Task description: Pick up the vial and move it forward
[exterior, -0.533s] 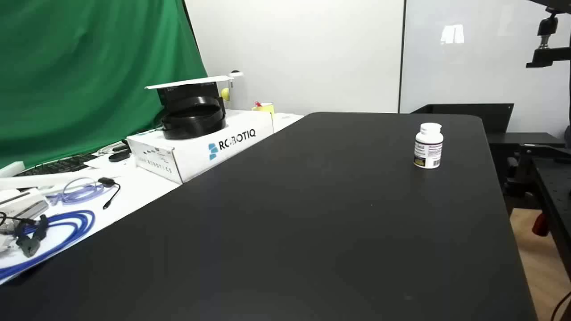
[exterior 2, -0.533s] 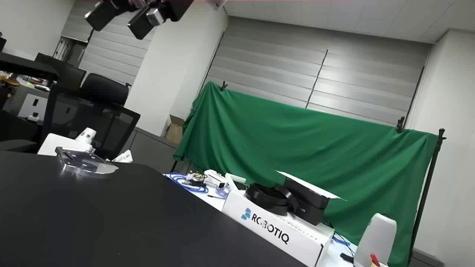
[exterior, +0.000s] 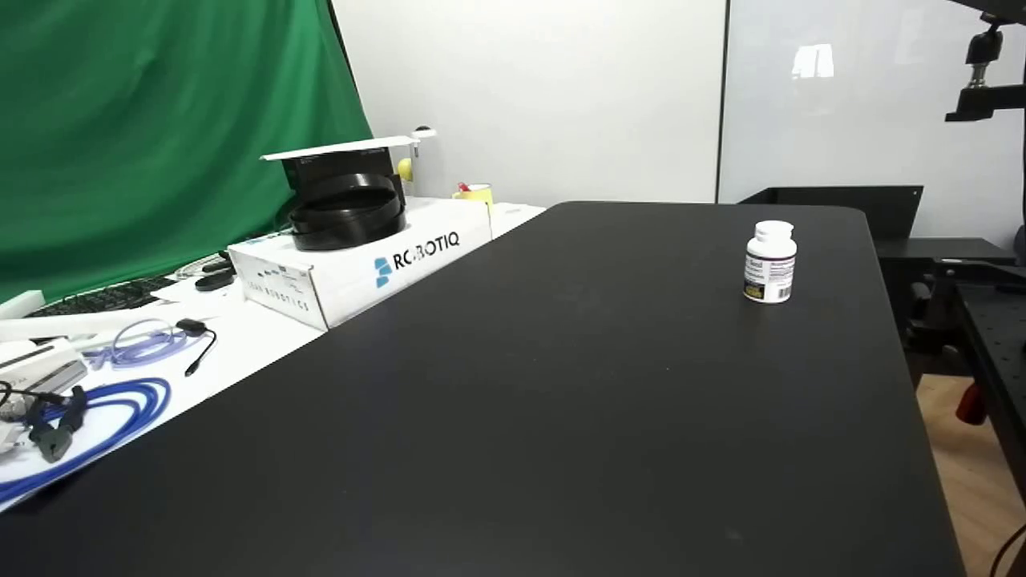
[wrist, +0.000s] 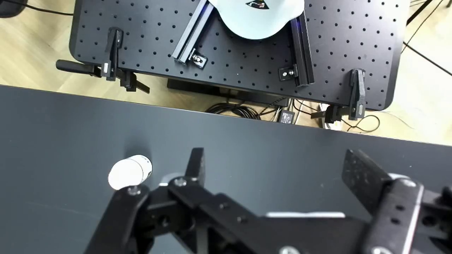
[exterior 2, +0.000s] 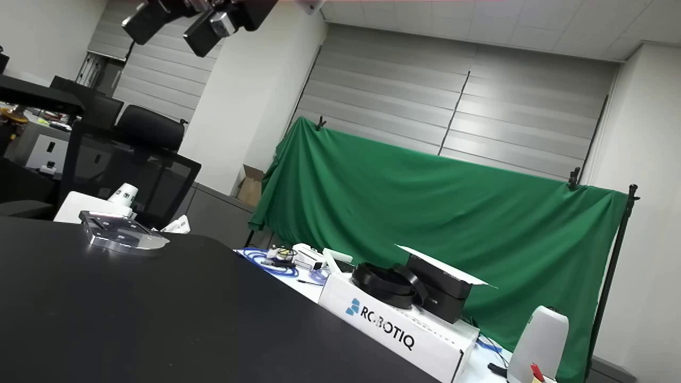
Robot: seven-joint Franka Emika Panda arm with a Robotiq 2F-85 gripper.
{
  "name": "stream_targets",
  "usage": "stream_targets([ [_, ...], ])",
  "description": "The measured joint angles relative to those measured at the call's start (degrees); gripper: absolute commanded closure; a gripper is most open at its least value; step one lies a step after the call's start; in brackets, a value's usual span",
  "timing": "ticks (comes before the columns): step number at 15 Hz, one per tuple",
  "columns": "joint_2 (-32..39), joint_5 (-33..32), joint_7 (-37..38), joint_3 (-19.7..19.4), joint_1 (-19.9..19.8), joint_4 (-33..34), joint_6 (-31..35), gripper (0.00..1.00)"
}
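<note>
Unmoved: vial point(exterior: 770, 263) on black table point(exterior: 513, 401); green curtain point(exterior: 160, 120).

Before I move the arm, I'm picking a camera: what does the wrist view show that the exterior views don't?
Wrist view only: the white robot base and the black cable coil on the floor. Exterior views only: the green curtain and white Robotiq box, in both. Shared: the black table, plus the vial and gripper, each also in an exterior view.
</note>
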Motion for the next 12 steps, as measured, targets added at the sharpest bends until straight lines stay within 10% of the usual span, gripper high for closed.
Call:
stream_targets([
  [12,0.2,-0.8,-0.2,-0.2,-0.1,-0.1,1.2,0.0],
])
